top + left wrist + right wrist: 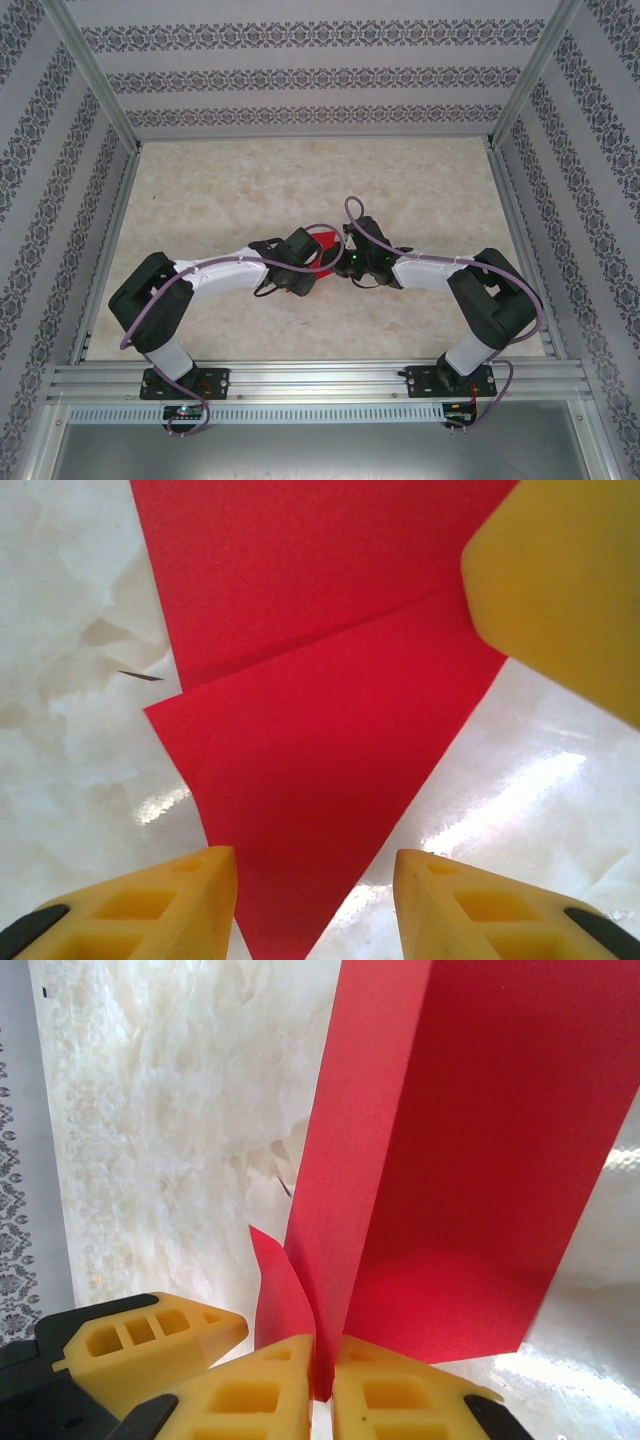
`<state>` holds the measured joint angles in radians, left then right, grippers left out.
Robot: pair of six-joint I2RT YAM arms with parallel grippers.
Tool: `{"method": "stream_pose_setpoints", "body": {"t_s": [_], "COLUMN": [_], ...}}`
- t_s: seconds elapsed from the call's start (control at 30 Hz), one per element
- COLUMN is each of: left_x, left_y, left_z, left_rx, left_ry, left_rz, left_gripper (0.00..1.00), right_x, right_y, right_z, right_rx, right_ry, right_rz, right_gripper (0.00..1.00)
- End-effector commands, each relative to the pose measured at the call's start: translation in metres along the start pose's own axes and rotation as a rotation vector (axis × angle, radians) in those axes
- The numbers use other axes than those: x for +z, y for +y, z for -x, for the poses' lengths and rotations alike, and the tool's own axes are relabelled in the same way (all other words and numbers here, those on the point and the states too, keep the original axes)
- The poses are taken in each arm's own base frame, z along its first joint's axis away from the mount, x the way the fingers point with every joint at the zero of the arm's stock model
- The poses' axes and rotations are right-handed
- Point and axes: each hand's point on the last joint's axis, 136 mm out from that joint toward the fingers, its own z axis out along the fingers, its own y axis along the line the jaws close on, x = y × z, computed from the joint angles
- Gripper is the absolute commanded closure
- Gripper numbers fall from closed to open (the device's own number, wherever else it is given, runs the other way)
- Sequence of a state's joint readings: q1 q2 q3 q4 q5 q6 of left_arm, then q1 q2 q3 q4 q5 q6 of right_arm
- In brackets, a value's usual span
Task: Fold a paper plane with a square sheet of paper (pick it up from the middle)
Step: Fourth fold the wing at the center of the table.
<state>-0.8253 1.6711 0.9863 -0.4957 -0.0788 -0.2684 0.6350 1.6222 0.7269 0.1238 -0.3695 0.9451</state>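
The counter is a pale, marble-patterned surface enclosed by patterned walls and an aluminium frame. The left arm and the right arm both reach inward and meet near the middle of the counter.

The sheet of paper is bright red and sits between the two wrists at the centre of the counter. It is partly folded. In the left wrist view, one flap is folded over along a diagonal crease, and the paper narrows to a point. In the right wrist view, a tall panel of the paper stands up off the counter.

The left jaws stand apart. Their yellow fingers lie on either side of the paper's pointed tip, and the tip runs between them without being pinched.

The right jaws are slightly open around the sheet of paper. Their yellow fingers stand a narrow gap apart around the lower folded edge of the upright panel.
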Motion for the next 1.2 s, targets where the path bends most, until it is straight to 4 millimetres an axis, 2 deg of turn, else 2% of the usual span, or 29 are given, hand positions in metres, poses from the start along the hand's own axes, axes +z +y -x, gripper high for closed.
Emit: {"method": "stream_pose_setpoints", "body": {"t_s": [0.0, 0.3, 0.93, 1.17], "left_x": [0.0015, 0.0057, 0.0085, 0.0069], "left_y": [0.0017, 0.0027, 0.0067, 0.0056], "left_z": [0.0016, -0.0005, -0.0018, -0.0011], "left_rx": [0.044, 0.070, 0.083, 0.062], "left_ry": [-0.015, -0.027, -0.038, -0.046], "left_rz": [0.056, 0.104, 0.152, 0.142], "left_gripper": [0.54, 0.58, 0.84, 0.93], "right_x": [-0.0049, -0.0049, 0.0010, -0.0055], "right_y": [0.0208, 0.0216, 0.0171, 0.0149], "right_z": [0.0084, 0.0117, 0.0109, 0.0125], "right_rx": [-0.019, -0.013, -0.006, -0.012], "right_ry": [-0.015, -0.019, -0.004, -0.020], "right_rz": [0.044, 0.044, 0.037, 0.023], "right_gripper": [0.86, 0.86, 0.84, 0.79]}}
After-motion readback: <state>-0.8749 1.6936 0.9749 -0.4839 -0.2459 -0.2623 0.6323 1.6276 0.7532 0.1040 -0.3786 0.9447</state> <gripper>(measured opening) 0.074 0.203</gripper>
